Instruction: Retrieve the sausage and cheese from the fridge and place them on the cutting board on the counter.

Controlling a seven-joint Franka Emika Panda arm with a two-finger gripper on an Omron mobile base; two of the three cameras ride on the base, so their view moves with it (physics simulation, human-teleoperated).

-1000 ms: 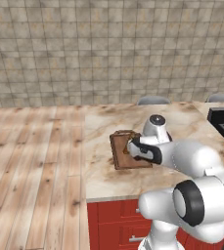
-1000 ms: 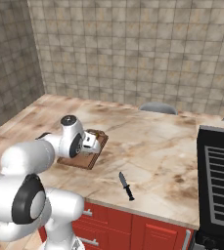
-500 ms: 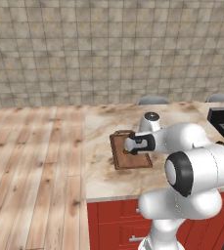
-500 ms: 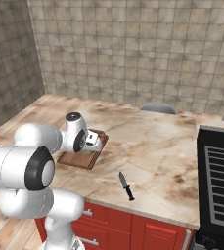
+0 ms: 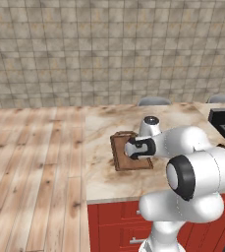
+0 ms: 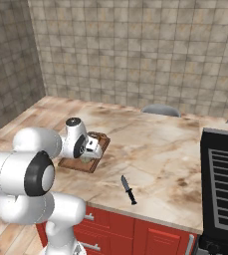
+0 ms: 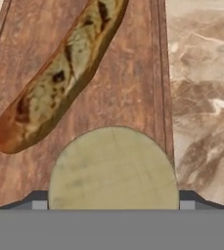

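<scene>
Now the hand (image 7: 112,205) hangs low over the cutting board (image 7: 133,93), its dark fingertips (image 7: 39,199) set wide apart on either side of the cheese (image 7: 113,168). Cheese sits flat on the board, a pale round puck, near the board's right rim in the hand view. Whether the tips touch it, cannot tell. Sausage (image 7: 59,78) lies on the board beside the cheese, angled diagonally, close to it but apart. Board (image 5: 121,157) rests on the counter (image 5: 104,172). A black knife (image 6: 129,190) lies on the counter (image 6: 155,159), well apart from the board (image 6: 80,163).
</scene>
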